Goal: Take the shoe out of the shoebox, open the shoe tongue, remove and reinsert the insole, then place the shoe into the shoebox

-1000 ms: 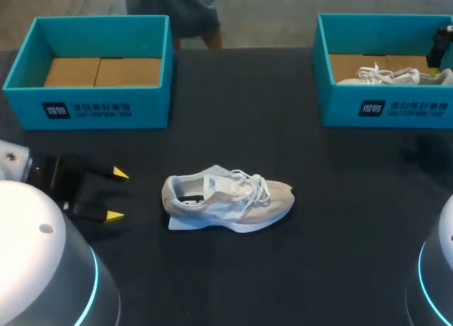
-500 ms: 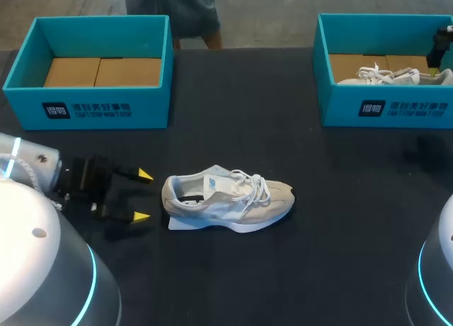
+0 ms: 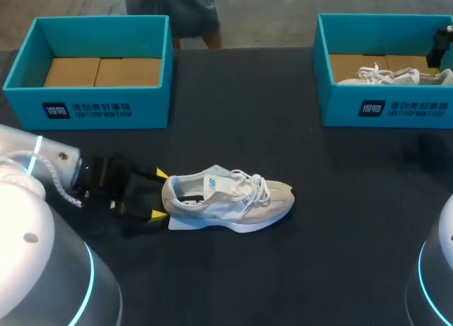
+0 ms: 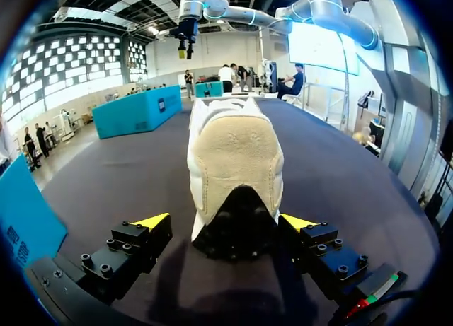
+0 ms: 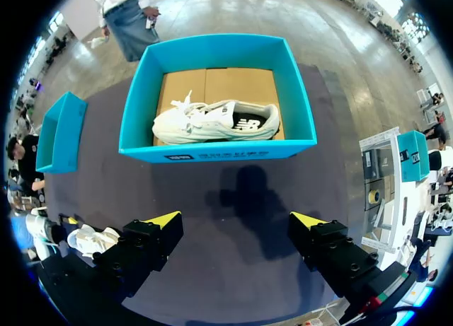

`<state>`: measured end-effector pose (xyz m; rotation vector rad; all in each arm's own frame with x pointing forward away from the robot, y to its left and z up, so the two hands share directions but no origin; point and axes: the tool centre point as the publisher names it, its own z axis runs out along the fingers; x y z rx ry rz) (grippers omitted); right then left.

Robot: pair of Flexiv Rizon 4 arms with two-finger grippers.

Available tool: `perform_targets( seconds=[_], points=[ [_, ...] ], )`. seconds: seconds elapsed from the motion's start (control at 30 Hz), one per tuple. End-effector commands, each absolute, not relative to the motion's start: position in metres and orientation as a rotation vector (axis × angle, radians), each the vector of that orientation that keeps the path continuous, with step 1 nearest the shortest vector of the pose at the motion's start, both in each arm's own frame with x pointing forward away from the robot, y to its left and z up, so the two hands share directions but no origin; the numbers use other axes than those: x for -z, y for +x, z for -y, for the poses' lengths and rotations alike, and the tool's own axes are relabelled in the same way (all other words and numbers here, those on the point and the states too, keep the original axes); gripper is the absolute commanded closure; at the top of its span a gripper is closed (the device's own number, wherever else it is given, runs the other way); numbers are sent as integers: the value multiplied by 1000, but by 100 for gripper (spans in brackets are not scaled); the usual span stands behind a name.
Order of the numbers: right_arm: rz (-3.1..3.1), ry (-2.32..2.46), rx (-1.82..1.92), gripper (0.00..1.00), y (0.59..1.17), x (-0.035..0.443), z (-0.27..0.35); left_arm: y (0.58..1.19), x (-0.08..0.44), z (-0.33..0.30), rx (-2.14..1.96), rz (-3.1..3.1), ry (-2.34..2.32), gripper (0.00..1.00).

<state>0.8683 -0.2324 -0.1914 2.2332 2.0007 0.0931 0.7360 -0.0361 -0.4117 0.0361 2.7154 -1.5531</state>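
Observation:
A pale beige and white shoe (image 3: 226, 199) stands on its sole in the middle of the black table, toe to the right. My left gripper (image 3: 158, 194) stands open at its heel, one yellow tip on each side. In the left wrist view the heel (image 4: 236, 163) sits between the open fingers (image 4: 150, 221), apart from them. A second white shoe (image 5: 216, 121) lies in the right teal shoebox (image 5: 212, 150). My right gripper (image 5: 237, 218) hangs open high above the table in front of that box. In the head view only a dark bit of it shows at the right edge.
An empty teal shoebox (image 3: 92, 108) with a cardboard floor stands at the back left. The right shoebox (image 3: 386, 103) stands at the back right. Black tabletop (image 3: 248, 128) lies between the boxes and around the shoe.
My left gripper has moved right across the table, from well left of the shoe to its heel, staying open. The shoe and the right arm have not moved.

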Motion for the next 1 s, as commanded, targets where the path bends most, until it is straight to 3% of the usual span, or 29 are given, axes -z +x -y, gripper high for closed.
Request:
perform_targets(
  seconds=[0.03,0.83,0.87,0.9,0.93,0.97,1.0],
  points=[
    [-1999,2233,-94,0,868,192,232,737,415,42,1562,-2722,28,0],
    [-1999,2233,-94,0,868,192,232,732,426,73,1630,-2759,29,0],
    [-1999,2233,-94,0,868,192,232,731,427,73,1628,-2768,35,23],
    [-1999,2233,-94,0,868,192,232,731,428,73,1624,-2769,30,54],
    [-1999,2233,-94,0,868,192,232,731,429,73,1623,-2771,30,66],
    [-1999,2233,-94,0,868,192,232,731,429,73,1622,-2773,31,93],
    [-1999,2233,-94,0,868,192,232,731,429,73,1621,-2774,32,100]
  ],
)
